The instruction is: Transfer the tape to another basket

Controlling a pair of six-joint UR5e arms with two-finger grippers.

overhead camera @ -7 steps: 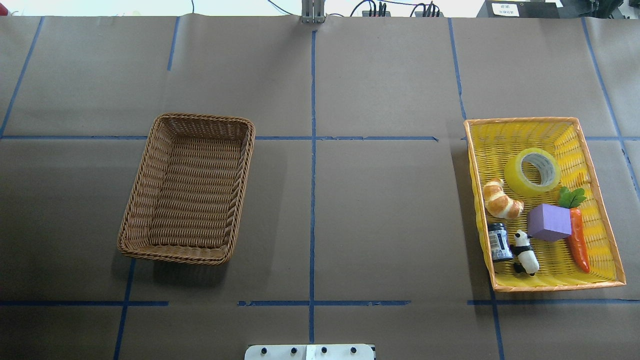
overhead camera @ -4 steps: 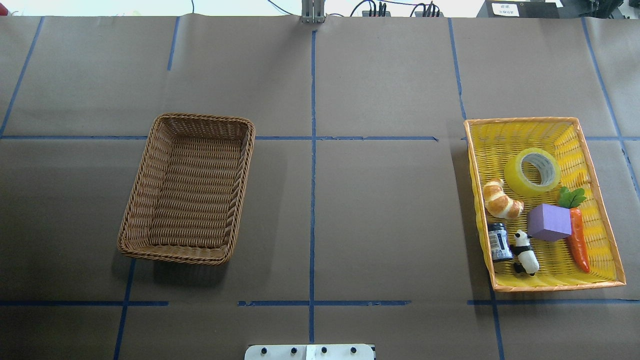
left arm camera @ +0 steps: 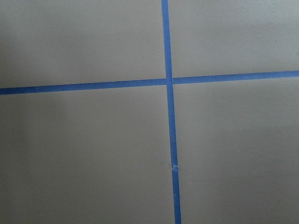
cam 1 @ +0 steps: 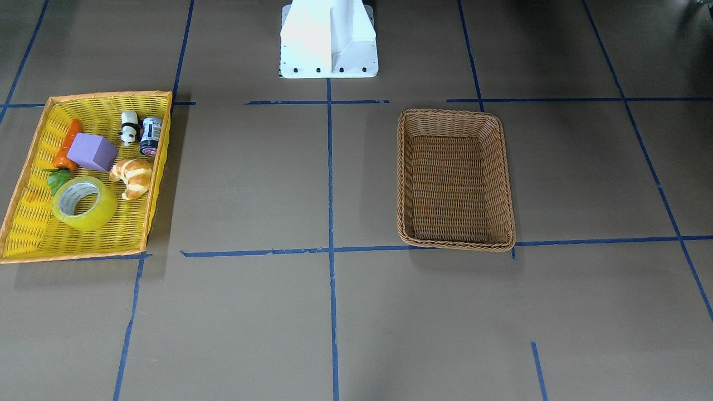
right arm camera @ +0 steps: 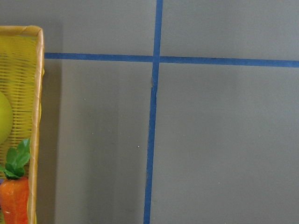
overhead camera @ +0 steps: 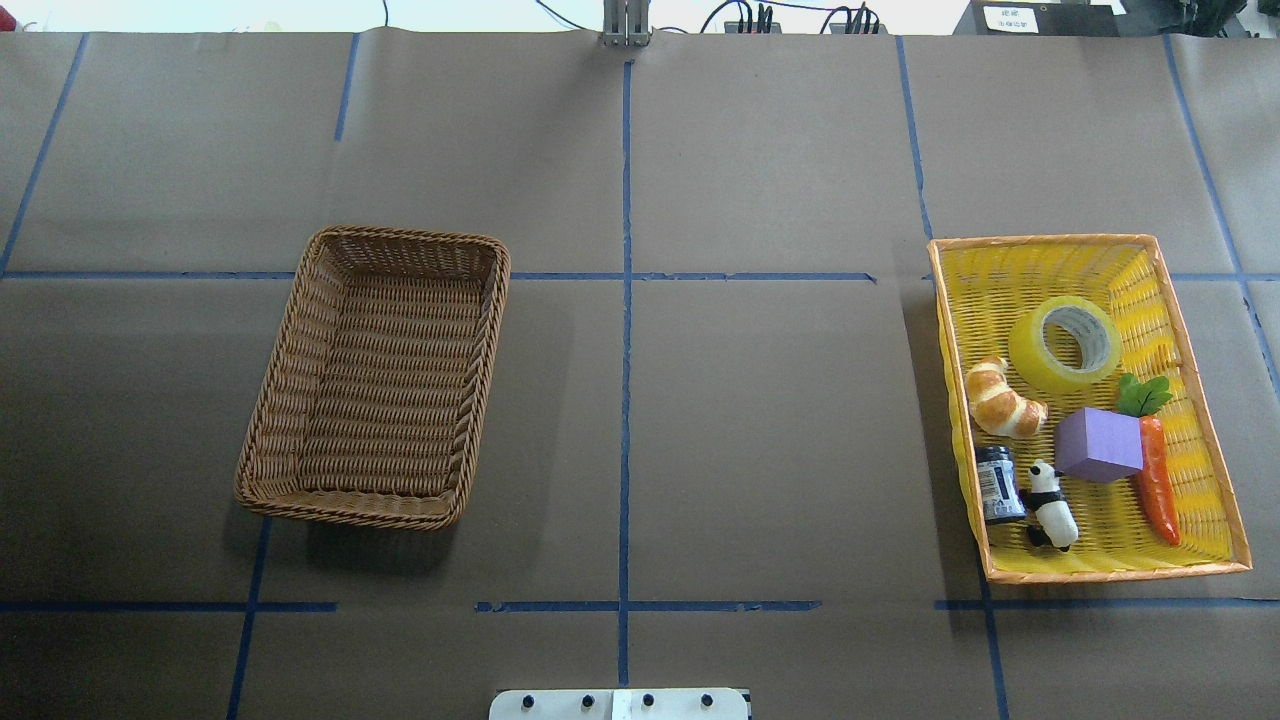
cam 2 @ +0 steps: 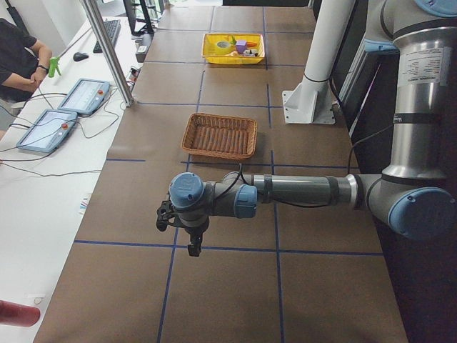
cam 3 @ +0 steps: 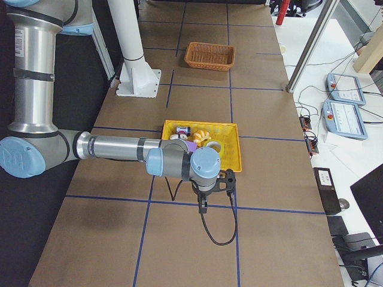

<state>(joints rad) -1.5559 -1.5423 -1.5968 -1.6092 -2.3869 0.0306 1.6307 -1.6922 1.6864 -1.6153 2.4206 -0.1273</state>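
Papered table bears yellow tray, tape inside near croissant, block, carrot.

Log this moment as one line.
tape: in yellow tray | basket: no tape | left gripper: over table, state unclear | right gripper: beside yellow tray, state unclear

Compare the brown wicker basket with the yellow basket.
The brown basket is shallow, with low walls; the yellow basket is also shallow, tray-like, with an orange rim. The brown basket is empty; the yellow basket holds the tape among other small things. The brown basket lies on the robot's left, the yellow basket on its right. Both are rectangular and woven.
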